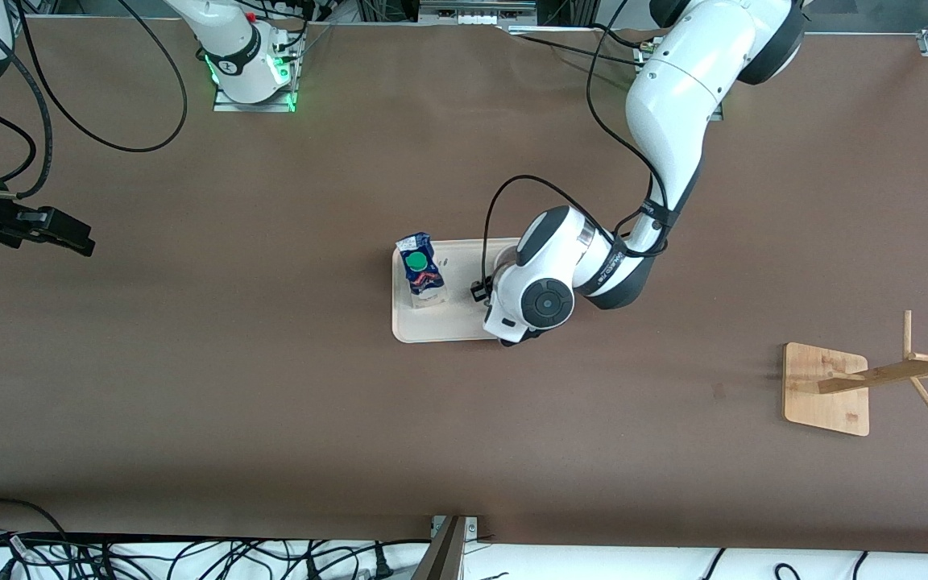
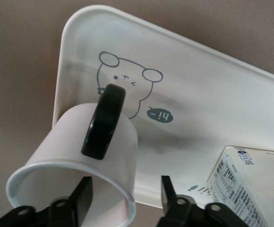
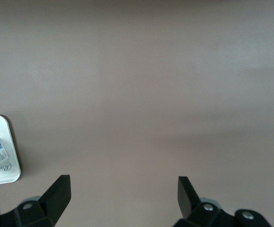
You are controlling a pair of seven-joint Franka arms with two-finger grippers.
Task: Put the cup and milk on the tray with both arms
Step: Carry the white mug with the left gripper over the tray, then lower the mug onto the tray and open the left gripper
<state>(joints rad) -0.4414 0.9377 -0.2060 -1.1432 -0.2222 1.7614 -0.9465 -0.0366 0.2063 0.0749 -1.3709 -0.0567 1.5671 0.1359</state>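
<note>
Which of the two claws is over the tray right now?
The left claw, over the tray with its fingers open on either side of the cup's rim. The right claw hangs open over bare table toward the right arm's end.

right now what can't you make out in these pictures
- Mug: hidden in the front view by the left arm's wrist; in the left wrist view its smiley face does not show.
- Left gripper: fingers apart either side of the mug's rim; contact unclear. Hidden in the front view.
- Milk carton: cut by the edge in both wrist views.
- Tray: partly under the arm.
- Right gripper: open over bare table.
</note>
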